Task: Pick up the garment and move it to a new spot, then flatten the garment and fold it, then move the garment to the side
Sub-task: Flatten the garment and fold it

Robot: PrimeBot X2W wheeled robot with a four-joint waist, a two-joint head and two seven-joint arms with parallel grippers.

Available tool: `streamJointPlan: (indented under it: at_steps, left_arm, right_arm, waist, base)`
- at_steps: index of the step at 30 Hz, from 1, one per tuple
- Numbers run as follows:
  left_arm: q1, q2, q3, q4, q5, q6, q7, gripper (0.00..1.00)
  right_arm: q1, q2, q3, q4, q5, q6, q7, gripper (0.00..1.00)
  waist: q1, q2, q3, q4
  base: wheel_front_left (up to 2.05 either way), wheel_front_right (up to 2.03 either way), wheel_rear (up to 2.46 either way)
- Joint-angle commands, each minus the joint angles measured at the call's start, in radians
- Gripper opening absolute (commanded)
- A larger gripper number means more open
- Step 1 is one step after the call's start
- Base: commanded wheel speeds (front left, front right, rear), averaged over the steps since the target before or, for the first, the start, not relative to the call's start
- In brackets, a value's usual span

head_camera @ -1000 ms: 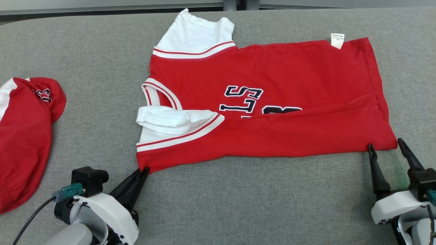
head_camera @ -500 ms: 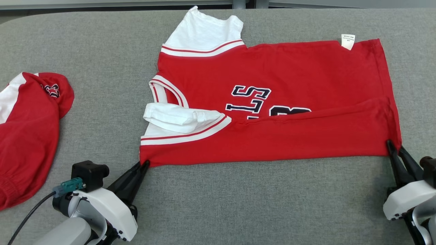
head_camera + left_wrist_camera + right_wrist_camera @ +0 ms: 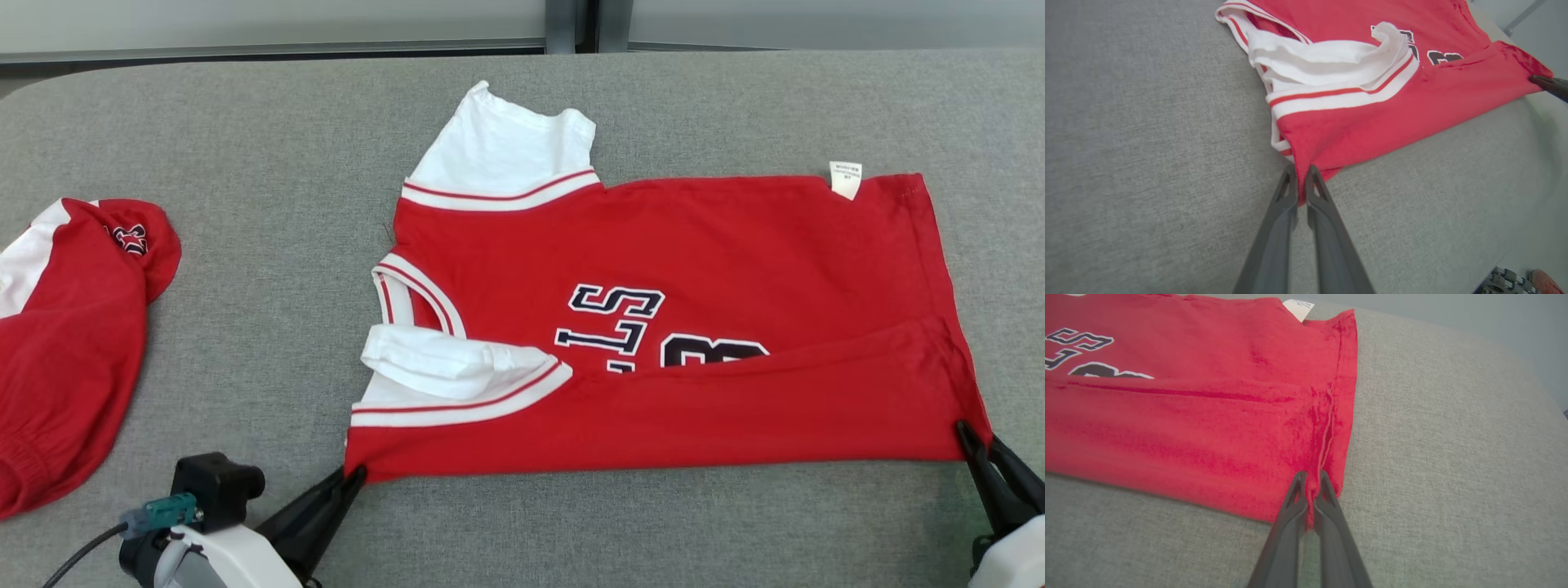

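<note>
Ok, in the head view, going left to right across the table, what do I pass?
Second red garment → left tool, shut on the jersey's near left corner → red jersey → right tool, shut on its near right corner.

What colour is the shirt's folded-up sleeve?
The sleeve is white; clearest in the left wrist view.

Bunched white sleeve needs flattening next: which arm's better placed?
Left. The left pincer is shut on the near corner of the red jersey, right beside the bunched white sleeve; the right pincer is clamped on the hem corner at the opposite end.
</note>
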Motion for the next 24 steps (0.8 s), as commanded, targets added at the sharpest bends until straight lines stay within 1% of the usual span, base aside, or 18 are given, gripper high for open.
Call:
streamJointPlan:
  at_steps: [1,2,3,4,7,8,12,20,21,22,23,24]
  left_arm:
    - [0.023,0.017,-0.006,-0.018,-0.004,0.015,0.009,0.00]
    - [0.031,0.022,-0.009,-0.033,-0.004,0.023,0.013,0.00]
    - [0.051,0.029,-0.018,-0.057,-0.004,0.040,0.020,0.00]
    - [0.063,0.029,-0.022,-0.068,-0.010,0.045,0.024,0.00]
    - [0.087,0.037,-0.035,-0.088,-0.001,0.069,0.030,0.00]
    - [0.087,0.037,-0.035,-0.088,-0.001,0.069,0.030,0.00]
    - [0.114,0.043,-0.045,-0.109,-0.004,0.096,0.032,0.00]
    - [0.165,0.062,-0.048,-0.130,-0.029,0.127,0.033,0.00]
    - [0.165,0.059,-0.046,-0.125,-0.026,0.135,0.029,0.00]
    - [0.168,0.056,-0.046,-0.121,-0.026,0.139,0.027,0.23]
    - [0.173,0.051,-0.042,-0.116,-0.038,0.147,0.027,0.81]
    - [0.179,0.045,-0.033,-0.113,-0.050,0.154,0.021,1.00]
  right_arm:
    - [0.031,-0.015,-0.009,-0.012,0.012,-0.002,0.013,0.00]
    - [0.048,-0.019,-0.016,-0.022,0.016,-0.002,0.019,0.00]
    - [0.076,-0.021,-0.036,-0.038,0.012,-0.003,0.024,0.00]
    - [0.092,-0.020,-0.042,-0.044,0.008,-0.003,0.027,0.00]
    - [0.126,-0.005,-0.051,-0.053,0.009,-0.003,0.038,0.00]
    - [0.126,-0.005,-0.051,-0.053,0.009,-0.003,0.038,0.00]
    - [0.170,0.005,-0.062,-0.064,0.002,-0.003,0.046,0.00]
    - [0.221,0.018,-0.091,-0.090,0.001,-0.003,0.089,0.00]
    - [0.219,0.021,-0.104,-0.089,0.000,-0.003,0.088,0.02]
    - [0.216,0.031,-0.112,-0.086,0.003,-0.003,0.089,0.84]
    - [0.212,0.047,-0.124,-0.082,0.011,-0.003,0.092,1.00]
    - [0.209,0.062,-0.139,-0.079,0.023,-0.003,0.100,1.00]
  waist:
    - [0.0000,0.0000,-0.003,-0.001]
    - [0.0000,0.0000,-0.003,-0.002]
    - [0.0000,0.0000,-0.004,-0.003]
    - [0.0000,0.0000,-0.004,-0.005]
    - [0.0000,0.0000,-0.007,-0.009]
    - [0.0000,0.0000,-0.007,-0.009]
    - [0.0000,0.0000,-0.013,-0.006]
    - [0.0000,0.0000,-0.025,-0.011]
    - [0.0000,0.0000,-0.027,-0.012]
    - [0.0000,0.0000,-0.029,-0.013]
    - [0.0000,0.0000,-0.031,-0.013]
    - [0.0000,0.0000,-0.034,-0.014]
  base:
    - [0.00,0.00,0.00]
    - [0.00,0.00,0.00]
    - [0.00,0.00,0.00]
    - [0.00,0.00,0.00]
    - [0.00,0.00,0.00]
    - [0.00,0.00,0.00]
    - [0.00,0.00,0.00]
    - [0.00,0.00,0.00]
    - [0.00,0.00,0.00]
    - [0.00,0.00,0.00]
    - [0.00,0.00,0.00]
    - [0.00,0.00,0.00]
